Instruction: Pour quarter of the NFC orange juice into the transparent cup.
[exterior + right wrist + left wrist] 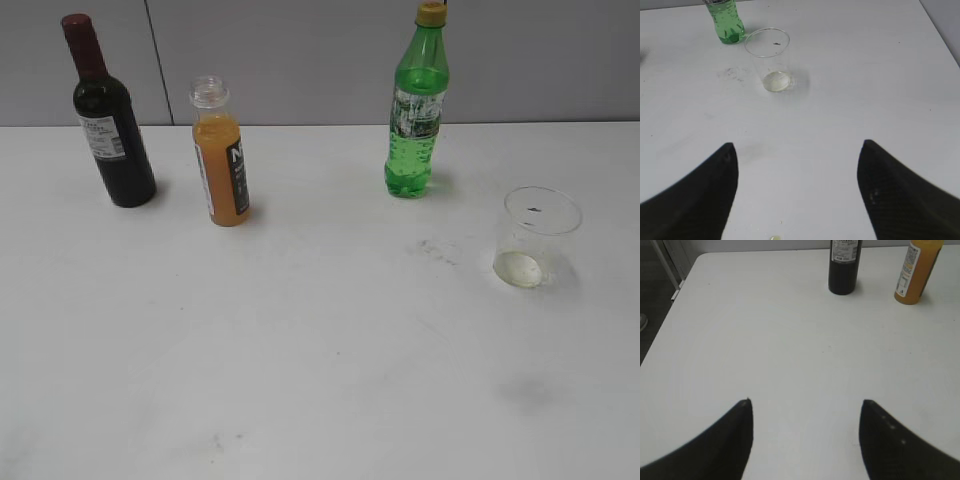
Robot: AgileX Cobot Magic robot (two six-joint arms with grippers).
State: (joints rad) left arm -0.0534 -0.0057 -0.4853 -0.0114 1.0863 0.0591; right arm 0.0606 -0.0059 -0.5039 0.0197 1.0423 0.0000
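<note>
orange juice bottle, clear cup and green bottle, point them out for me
orange juice bottle point(222, 170), exterior view, on the orange body beside the label
clear cup point(537, 235), exterior view, on the side wall
green bottle point(414, 125), exterior view, on the label

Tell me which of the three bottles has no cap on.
The small clear plastic orange juice bottle, in the middle; its threaded neck is bare. The dark wine bottle and green bottle are capped.

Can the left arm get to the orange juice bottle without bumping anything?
Probably yes. The left gripper has its jaws open and bare table ahead. The orange juice bottle stands ahead to the right, apart from the wine bottle.
</note>
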